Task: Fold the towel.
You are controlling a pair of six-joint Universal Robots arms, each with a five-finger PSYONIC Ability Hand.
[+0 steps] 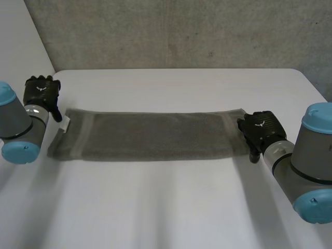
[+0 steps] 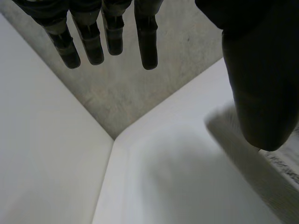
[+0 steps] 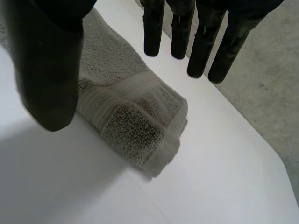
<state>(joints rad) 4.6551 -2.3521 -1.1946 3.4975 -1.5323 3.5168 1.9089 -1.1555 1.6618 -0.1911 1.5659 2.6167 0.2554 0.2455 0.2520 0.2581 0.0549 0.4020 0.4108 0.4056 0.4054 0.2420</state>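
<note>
The long grey terry towel seems folded lengthwise already; the crosswise fold is left. The left hand and the right hand have released fingers.

Left arm enters at the left edge of the head view, with a light-blue cap at its grey joint. It ends in the left hand at upper left. In the left wrist view, its fingers extend straight and side by side, the thumb well apart from them. Right arm enters at lower right, and the right hand lies at centre right. In the right wrist view, its fingers are likewise straight, with the thumb spread away.
</note>
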